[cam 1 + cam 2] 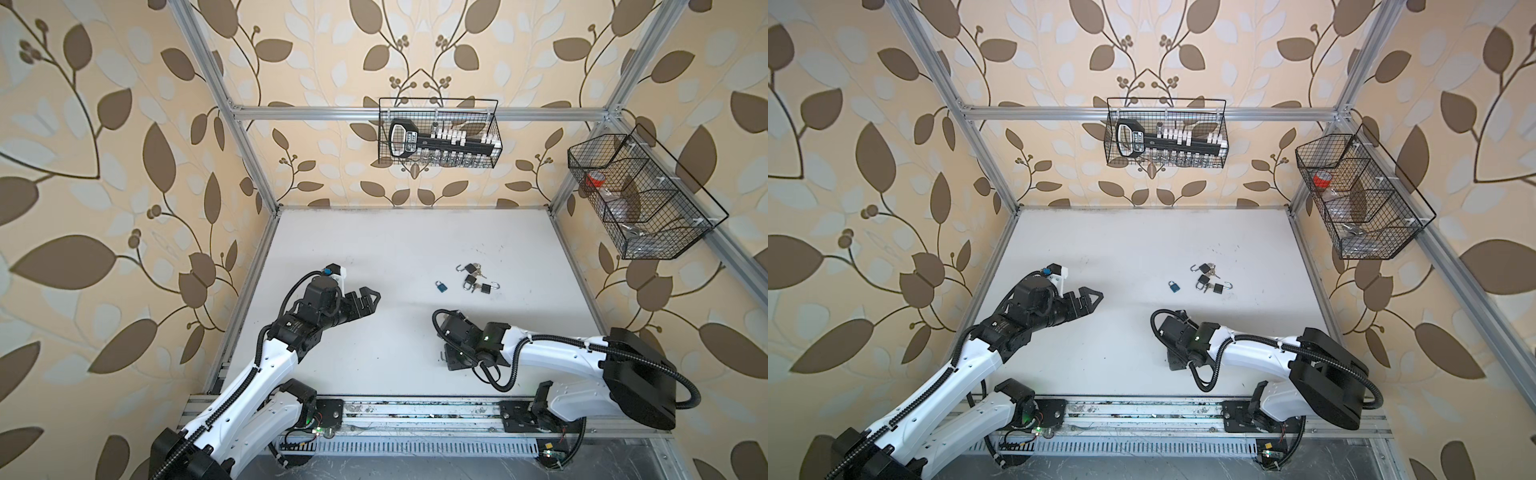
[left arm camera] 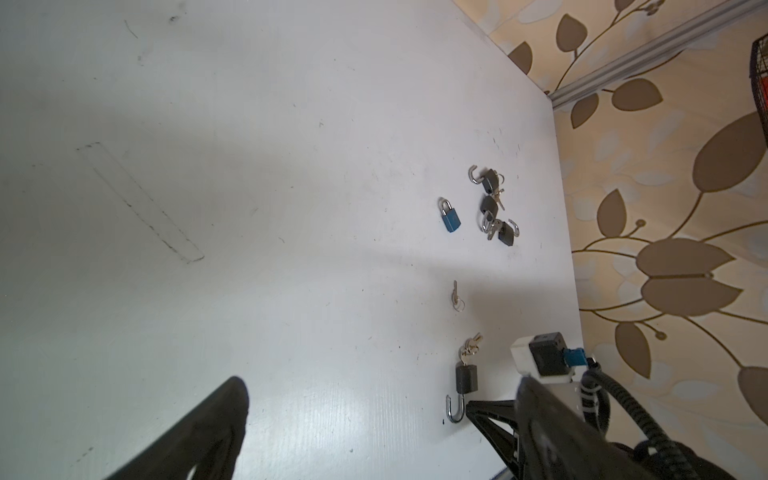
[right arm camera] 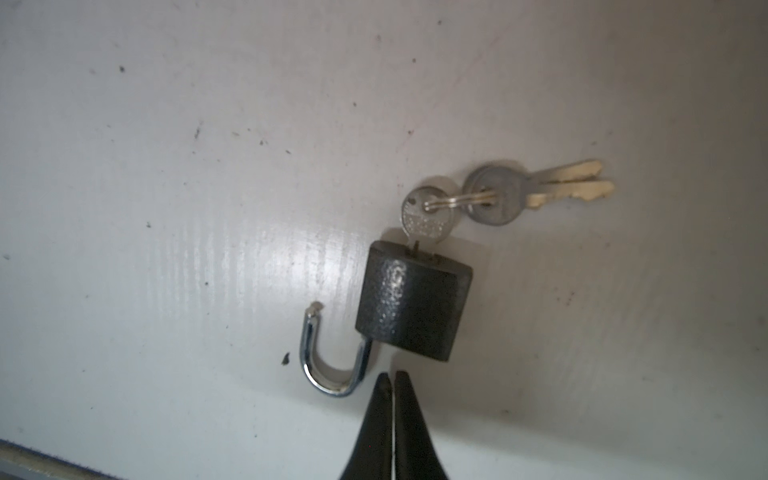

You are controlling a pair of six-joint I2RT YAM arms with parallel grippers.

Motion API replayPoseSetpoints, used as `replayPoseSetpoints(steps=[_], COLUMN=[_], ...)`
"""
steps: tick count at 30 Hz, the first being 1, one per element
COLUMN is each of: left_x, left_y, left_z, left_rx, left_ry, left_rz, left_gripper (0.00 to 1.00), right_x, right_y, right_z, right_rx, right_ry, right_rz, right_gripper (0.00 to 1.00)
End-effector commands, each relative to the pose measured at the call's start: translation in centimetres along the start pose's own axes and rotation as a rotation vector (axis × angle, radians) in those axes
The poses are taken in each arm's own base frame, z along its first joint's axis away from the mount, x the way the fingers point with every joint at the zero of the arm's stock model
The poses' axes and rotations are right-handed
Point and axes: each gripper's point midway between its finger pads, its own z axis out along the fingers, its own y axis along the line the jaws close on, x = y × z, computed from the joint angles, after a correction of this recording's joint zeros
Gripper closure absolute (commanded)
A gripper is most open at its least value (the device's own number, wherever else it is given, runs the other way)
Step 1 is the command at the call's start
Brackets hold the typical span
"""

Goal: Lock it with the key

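— What is lying on the table [image 1: 395,249]?
— A padlock cluster [image 1: 478,279] is sitting mid-table, with a single padlock [image 1: 439,286] lying just left of it.
— And nearer the front?
— A loose key [image 2: 456,296] is lying between that cluster and the front padlock [image 3: 413,303], which is carrying a key [image 3: 426,216] in its body. The right gripper [image 3: 392,380] is sitting just beside its shackle [image 3: 306,349].
— Above?
— A back basket [image 1: 495,133] is hanging behind, a side basket [image 1: 665,232] on the right.
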Motion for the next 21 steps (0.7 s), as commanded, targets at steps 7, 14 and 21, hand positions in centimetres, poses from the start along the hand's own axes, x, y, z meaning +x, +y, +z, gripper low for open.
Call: replayPoseSetpoints(steps=[7,14,21], left_x=[-0.2,0.0,0.3], left_y=[-0.1,-0.4,-1.3], left_z=[-1.0,-1.2,-1.7], left_rx=[0.020,0.035,0.070], left_ry=[-0.001,0.010,0.033], left_rz=[-0.026,-0.034,0.029], left_gripper=[0.01,0.01,0.01], right_x=[-1.3,-4.0,-5.5], right_y=[2.9,1.3,3.8], right_z=[1.5,4.4,3.6], right_rx=[-0.042,0.076,-0.048], right_ry=[-0.003,0.019,-0.003], right_rz=[-0.085,-0.045,-0.141], right_gripper=[0.92,0.92,0.86])
